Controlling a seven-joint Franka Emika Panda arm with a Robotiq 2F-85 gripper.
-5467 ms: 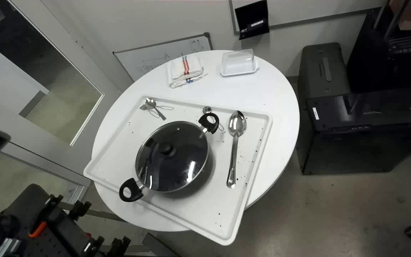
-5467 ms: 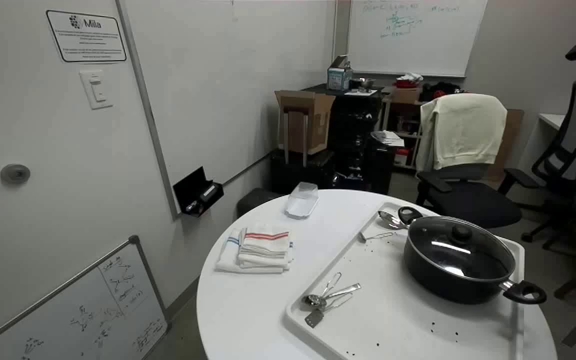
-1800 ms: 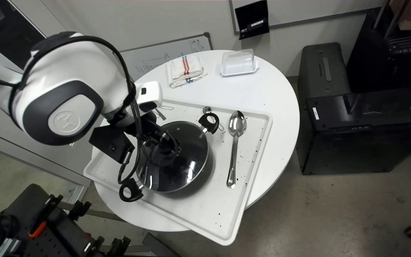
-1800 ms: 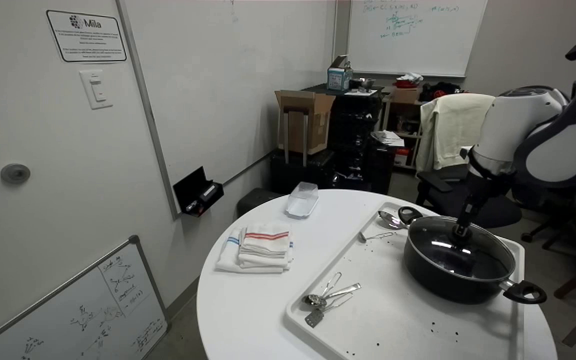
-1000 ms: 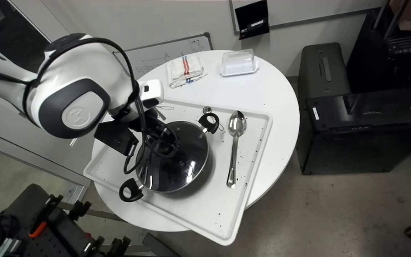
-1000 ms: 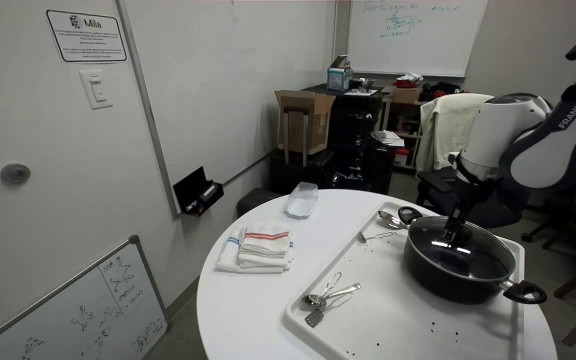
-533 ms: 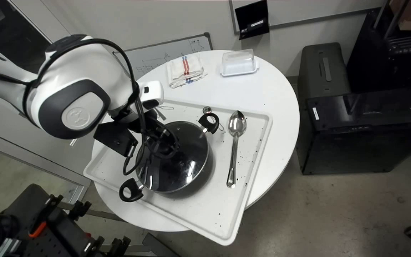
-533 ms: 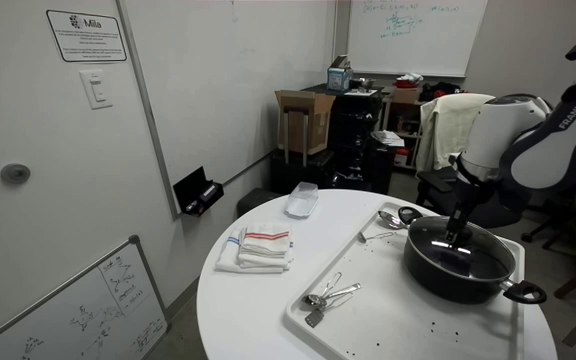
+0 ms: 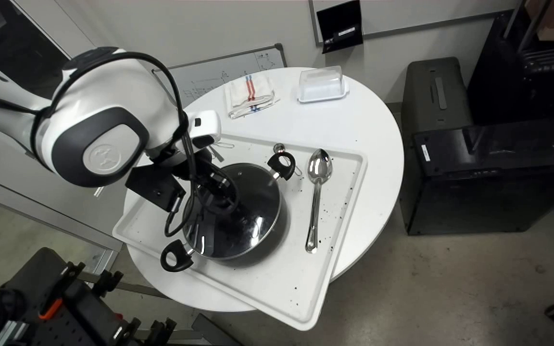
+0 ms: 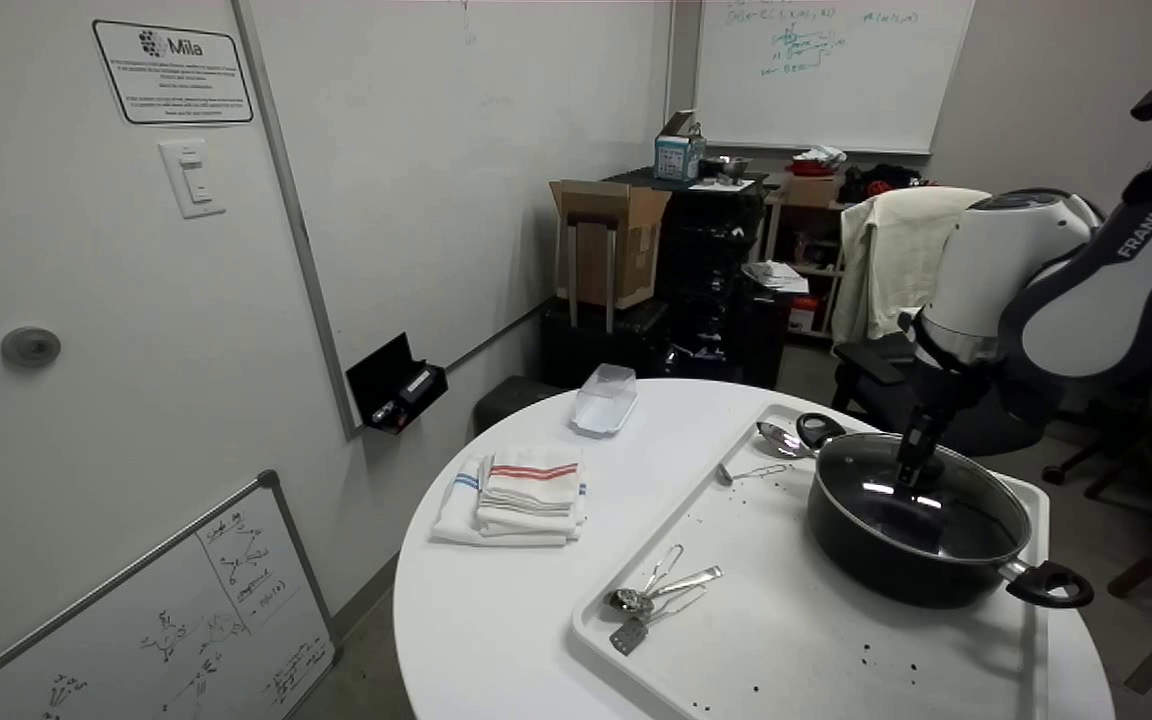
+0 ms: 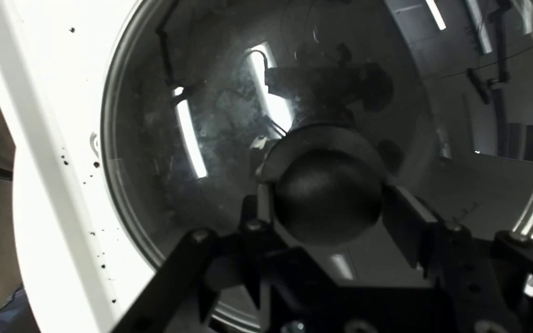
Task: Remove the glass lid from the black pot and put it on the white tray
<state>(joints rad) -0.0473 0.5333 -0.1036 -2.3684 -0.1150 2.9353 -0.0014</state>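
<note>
Glass lid (image 10: 944,508) seated on black pot (image 10: 886,572), not yet lifted. Wrist view: claw (image 11: 330,199), jaws parted, astride knob (image 11: 329,203) at its 9 & 3 o'clock; clamped or not, can't tell. Next (est.): verify grip, lift vert., xfer to bare area of white tray (image 10: 766,602), approx. 8 o'clock from pot in an exterior view.

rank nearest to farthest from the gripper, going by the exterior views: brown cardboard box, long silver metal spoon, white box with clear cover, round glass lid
1. Round glass lid: directly below the gripper
2. Long silver metal spoon: on the white rectangular tray
3. White box with clear cover: on the round white tabletop, outside the tray
4. Brown cardboard box: in the background
</note>
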